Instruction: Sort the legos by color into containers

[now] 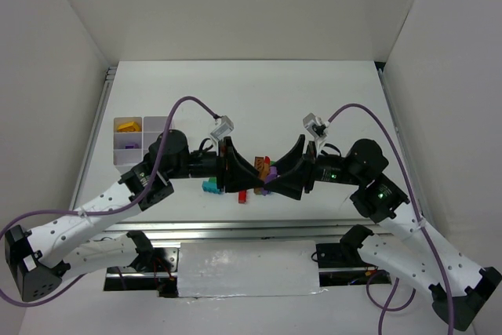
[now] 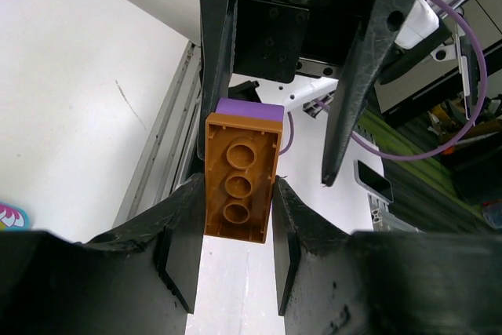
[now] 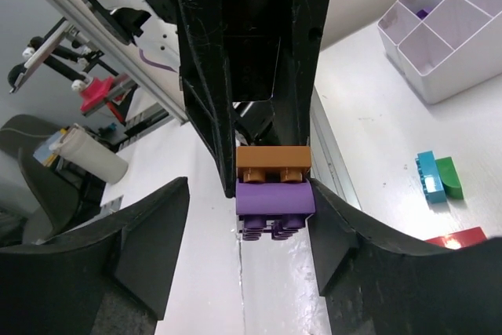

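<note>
An orange studded brick and a purple brick are stuck together and held in the air between my two grippers, above the table's middle. My left gripper is shut on the orange brick. My right gripper is open. Its right finger touches the purple brick and its left finger stands well apart. The white organiser tray stands at the left, with yellow legos and a purple piece in its compartments.
A teal brick, a green piece and a red brick lie on the table under the grippers. The teal and red bricks also show from above. The metal rail runs along the near edge.
</note>
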